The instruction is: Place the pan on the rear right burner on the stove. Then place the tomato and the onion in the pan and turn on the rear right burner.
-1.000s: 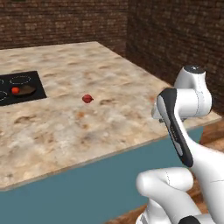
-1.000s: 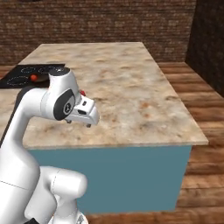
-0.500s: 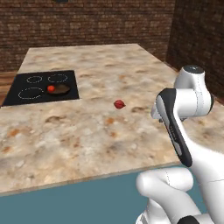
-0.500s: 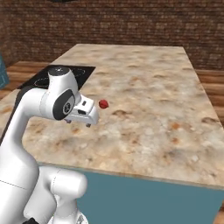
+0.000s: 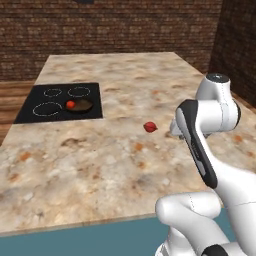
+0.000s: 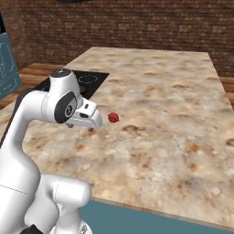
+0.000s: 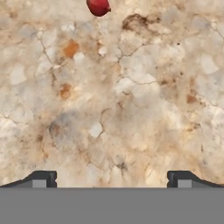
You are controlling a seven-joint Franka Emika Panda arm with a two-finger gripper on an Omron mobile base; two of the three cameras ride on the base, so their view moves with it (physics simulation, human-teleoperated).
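The pan (image 5: 81,105) sits on the black stove (image 5: 35,102), at the cooktop corner nearest the onion, and it covers the front right burner ring beneath it. The orange-red tomato (image 5: 70,104) rests at the pan's left rim. The maroon onion (image 5: 149,126) lies alone on the stone counter, to the right of the stove. My gripper (image 6: 80,127) hangs open well above the counter, a short way from the onion (image 6: 113,117). In the hand view the gripper (image 7: 111,179) holds nothing, and the onion (image 7: 98,6) sits at the top edge.
The speckled stone counter (image 5: 100,170) stretches wide around the onion, its near edge dropping to a teal front. Three white rings show on the cooktop (image 6: 91,77). Brick walls (image 5: 125,30) stand behind, and a teal cabinet (image 6: 8,68) is at the far left.
The base has driven, so both base views have shifted: stove and onion slid right in the left view. The arm keeps its pose and the gripper stays open.
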